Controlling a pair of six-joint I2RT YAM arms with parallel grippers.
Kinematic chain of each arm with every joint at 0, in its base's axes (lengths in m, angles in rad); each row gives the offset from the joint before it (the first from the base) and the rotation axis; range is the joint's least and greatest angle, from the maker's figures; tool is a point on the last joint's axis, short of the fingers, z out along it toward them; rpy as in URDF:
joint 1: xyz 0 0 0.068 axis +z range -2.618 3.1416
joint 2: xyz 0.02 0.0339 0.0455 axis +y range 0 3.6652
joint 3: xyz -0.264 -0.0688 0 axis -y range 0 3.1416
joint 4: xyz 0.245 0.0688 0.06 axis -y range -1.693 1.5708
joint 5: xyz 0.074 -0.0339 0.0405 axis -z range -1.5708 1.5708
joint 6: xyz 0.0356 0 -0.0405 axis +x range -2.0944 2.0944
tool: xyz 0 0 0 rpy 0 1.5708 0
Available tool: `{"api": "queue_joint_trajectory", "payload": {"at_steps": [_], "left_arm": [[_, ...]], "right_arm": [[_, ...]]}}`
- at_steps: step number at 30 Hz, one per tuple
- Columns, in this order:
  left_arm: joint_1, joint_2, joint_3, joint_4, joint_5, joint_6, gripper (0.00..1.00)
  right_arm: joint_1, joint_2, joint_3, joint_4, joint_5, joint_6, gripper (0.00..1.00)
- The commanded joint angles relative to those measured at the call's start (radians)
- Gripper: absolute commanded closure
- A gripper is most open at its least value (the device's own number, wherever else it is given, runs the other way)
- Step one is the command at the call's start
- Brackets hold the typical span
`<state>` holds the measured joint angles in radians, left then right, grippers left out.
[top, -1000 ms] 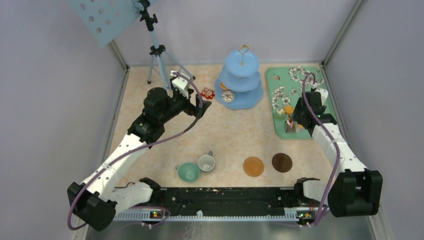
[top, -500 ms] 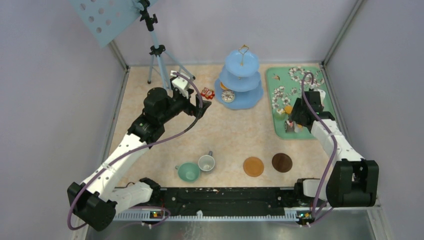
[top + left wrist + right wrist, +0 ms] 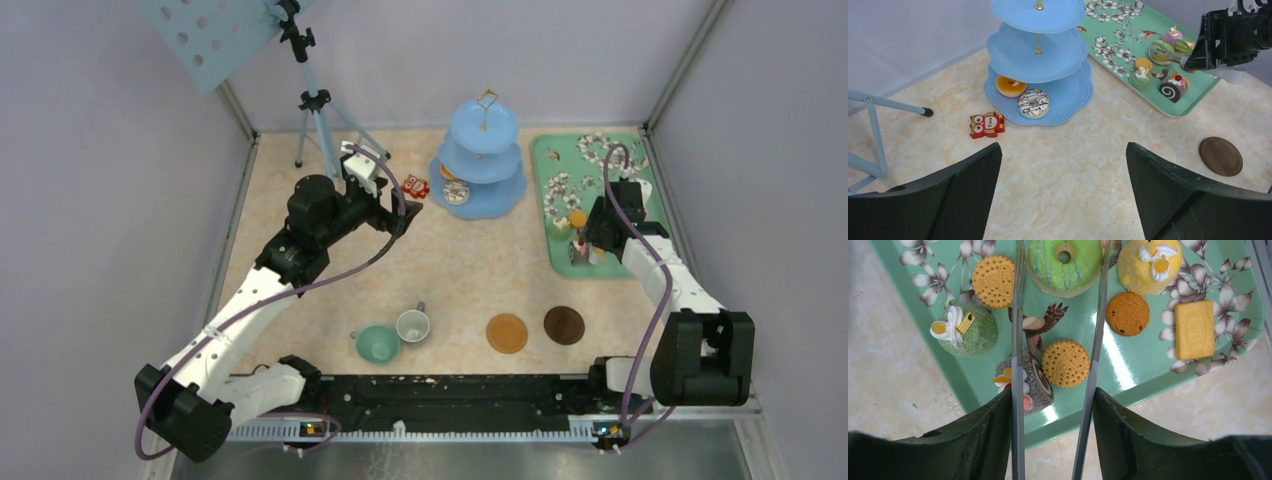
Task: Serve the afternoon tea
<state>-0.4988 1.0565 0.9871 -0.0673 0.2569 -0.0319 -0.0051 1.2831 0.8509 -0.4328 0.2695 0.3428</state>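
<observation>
Half-closed, clamping the metal tongs [image 3: 1017, 315] in the right gripper [image 3: 1052, 392] over the green floral tray [image 3: 1078, 315], bracketing the green donut [image 3: 1064, 260] between the blade tips and framing a round orange biscuit [image 3: 1065, 363] further back. Holding the left gripper [image 3: 1063, 150] spread wide and empty, short of the light-blue stand [image 3: 1068, 95]. Reading "two" on the red owl card [image 3: 986, 124] just beside that stand

Bright even light, soft shadows, glare streak on green tray [image 3: 1158, 345], close foreground perhaps slightly soft

Pale lilac walls [image 3: 100, 150], beige marbled tabletop [image 3: 470, 270] — blue tripod [image 3: 315, 100], perforated panel [image 3: 200, 35] in corner
</observation>
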Motion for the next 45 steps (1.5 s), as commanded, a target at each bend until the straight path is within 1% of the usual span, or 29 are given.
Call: {"api": "queue_joint_trajectory", "payload": {"at_steps": [1,9,12,17,22,26,29,32,36,45], "left_arm": [[-0.005,0.003,-0.001,0.043,0.01,-0.011,0.01],[-0.004,0.007,-0.001,0.042,0.013,-0.013,0.01],[-0.005,0.008,-0.001,0.043,0.013,-0.013,0.01],[-0.003,0.01,0.002,0.042,0.013,-0.012,0.01],[-0.004,0.01,-0.001,0.043,0.01,-0.012,0.01],[-0.003,0.011,0.001,0.043,0.01,-0.013,0.01],[-0.003,0.011,-0.001,0.043,0.01,-0.013,0.01],[-0.003,0.01,0.0,0.043,0.011,-0.012,0.01],[-0.004,0.007,-0.001,0.043,0.009,-0.01,0.01],[-0.004,-0.002,-0.001,0.043,0.009,-0.011,0.01]], "right_arm": [[-0.012,-0.003,0.008,0.056,-0.009,0.001,0.47],[-0.012,-0.041,0.025,0.049,-0.022,-0.017,0.53],[-0.012,-0.065,0.04,0.047,-0.052,-0.031,0.56],[-0.001,-0.11,0.055,0.089,-0.151,-0.07,0.58],[0.139,-0.117,0.072,0.142,-0.204,-0.095,0.59],[0.269,-0.06,0.104,0.169,-0.264,-0.088,0.59],[0.368,-0.01,0.124,0.188,-0.245,-0.086,0.59],[0.431,0.038,0.146,0.208,-0.229,-0.083,0.59],[0.465,0.102,0.184,0.205,-0.2,-0.074,0.59],[0.467,0.193,0.235,0.216,-0.119,-0.091,0.59]]}}
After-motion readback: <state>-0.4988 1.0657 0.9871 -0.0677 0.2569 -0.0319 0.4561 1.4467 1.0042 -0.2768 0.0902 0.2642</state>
